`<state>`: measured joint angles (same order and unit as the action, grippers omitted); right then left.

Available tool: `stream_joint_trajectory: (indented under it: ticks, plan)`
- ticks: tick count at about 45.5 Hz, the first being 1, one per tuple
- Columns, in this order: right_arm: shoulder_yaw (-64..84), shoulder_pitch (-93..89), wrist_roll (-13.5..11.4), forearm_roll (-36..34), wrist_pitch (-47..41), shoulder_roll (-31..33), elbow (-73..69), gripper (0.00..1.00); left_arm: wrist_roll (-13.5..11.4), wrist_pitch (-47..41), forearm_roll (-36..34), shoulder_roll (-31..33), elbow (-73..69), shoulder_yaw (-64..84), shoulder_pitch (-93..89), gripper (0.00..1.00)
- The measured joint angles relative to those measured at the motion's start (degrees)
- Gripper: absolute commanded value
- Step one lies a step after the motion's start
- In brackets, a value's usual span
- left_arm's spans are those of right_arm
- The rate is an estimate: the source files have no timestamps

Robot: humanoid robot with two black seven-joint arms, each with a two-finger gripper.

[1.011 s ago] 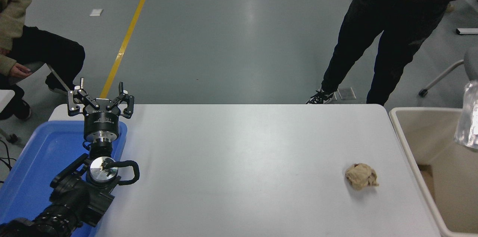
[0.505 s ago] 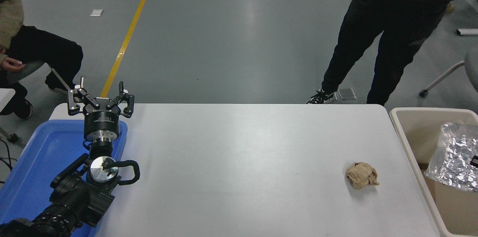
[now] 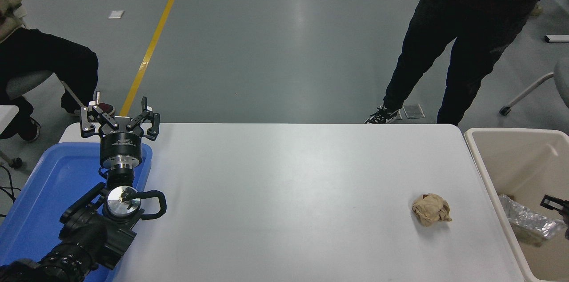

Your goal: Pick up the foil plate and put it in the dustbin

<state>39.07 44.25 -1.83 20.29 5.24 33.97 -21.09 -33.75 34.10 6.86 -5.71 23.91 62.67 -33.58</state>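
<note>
Foil plate (image 3: pixel 526 221) lies inside dustbin (image 3: pixel 484 171); right hand (image 3: pixel 555 205) at frame edge, grip indeterminate; left hand (image 3: pixel 119 117) wide, parked. No legible writing.

We're in a lab or workshop hall: smooth grey floor (image 3: pixel 284 42) with a yellow line (image 3: pixel 153 39), a white table (image 3: pixel 284 202), a wheeled chair (image 3: pixel 533 88), people standing by.

You've got crinkled shiny foil plate (image 3: pixel 526 219) down in the smooth beige plastic dustbin (image 3: pixel 511 157), matt inside. Table (image 3: pixel 284 193) is smooth white w/ soft sheen. Paper ball (image 3: pixel 431 209): tan, crumpled, matt. Blue tray (image 3: pixel 44 193) is glossy plastic. Left gripper (image 3: pixel 119 115): black matt metal, polished steel disc at wrist.
</note>
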Motion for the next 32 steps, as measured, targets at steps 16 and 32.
stream_joint_trajectory:
  ticks: [16, 32]
  plan:
    - [11.6, 25.8, 0.1, 3.0, -4.3, 7.5, -18.8, 1.0, 0.0, 0.0, 0.0, 0.2, 0.0, 0.0, -0.1, 0.99]
    - [20.1, 56.4, -0.2, 3.1, -22.0, 4.5, -45.1, 1.0, 0.0, 0.0, 0.0, 0.2, 0.0, 0.0, 0.0, 0.99]
